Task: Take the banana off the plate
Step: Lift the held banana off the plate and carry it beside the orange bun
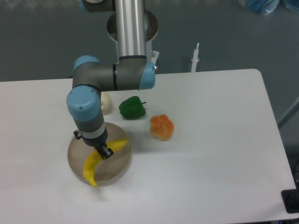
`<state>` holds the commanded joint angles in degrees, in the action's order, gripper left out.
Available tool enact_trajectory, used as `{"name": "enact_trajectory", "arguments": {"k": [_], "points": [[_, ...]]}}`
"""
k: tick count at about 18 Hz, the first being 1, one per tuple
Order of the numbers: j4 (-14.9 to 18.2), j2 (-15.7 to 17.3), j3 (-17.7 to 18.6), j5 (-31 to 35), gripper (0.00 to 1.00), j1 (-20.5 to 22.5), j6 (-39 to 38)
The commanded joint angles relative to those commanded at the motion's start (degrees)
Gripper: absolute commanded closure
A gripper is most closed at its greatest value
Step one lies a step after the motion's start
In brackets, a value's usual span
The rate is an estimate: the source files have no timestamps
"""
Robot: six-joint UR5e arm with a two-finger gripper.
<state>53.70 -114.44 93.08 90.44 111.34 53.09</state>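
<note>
Bright yellow and curved, the smooth banana lies across the round, shallow beige-tan plate at the near left of the white tabletop. Its lower tip reaches the plate's near rim, while its upper end points right, toward the plate's far edge. The dark two-finger gripper sits right on the banana's middle, pinching it from above, with one black finger showing on the fruit's right side. Whether the banana is lifted clear of the plate or touching it cannot be told from this view.

Above the gripper rises the grey wrist with its light-blue cap, hiding the plate's far-left rim. Farther back and to the right, an orange lobed pepper rests on the tabletop, apart from the plate. Behind it sits a dark green bell pepper, and just left of that a pale, rounded cream-coloured item is partly hidden by the arm. At the far edge stands the arm's silver column.
</note>
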Motion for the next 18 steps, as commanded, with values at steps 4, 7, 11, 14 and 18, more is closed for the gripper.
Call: {"name": "enact_trajectory", "arguments": {"k": [4, 7, 11, 14, 18], "points": [[0.62, 0.18, -3.43, -0.09, 0.87, 7.12, 0.7], [0.53, -0.7, -5.71, -0.17, 0.87, 11.95, 2.27], [0.62, -2.19, -7.21, -0.18, 0.87, 19.15, 11.04], [0.62, -3.95, -8.35, 0.35, 0.87, 22.06, 16.33], [0.62, -7.02, -11.25, 0.62, 0.87, 25.5, 23.28]]}}
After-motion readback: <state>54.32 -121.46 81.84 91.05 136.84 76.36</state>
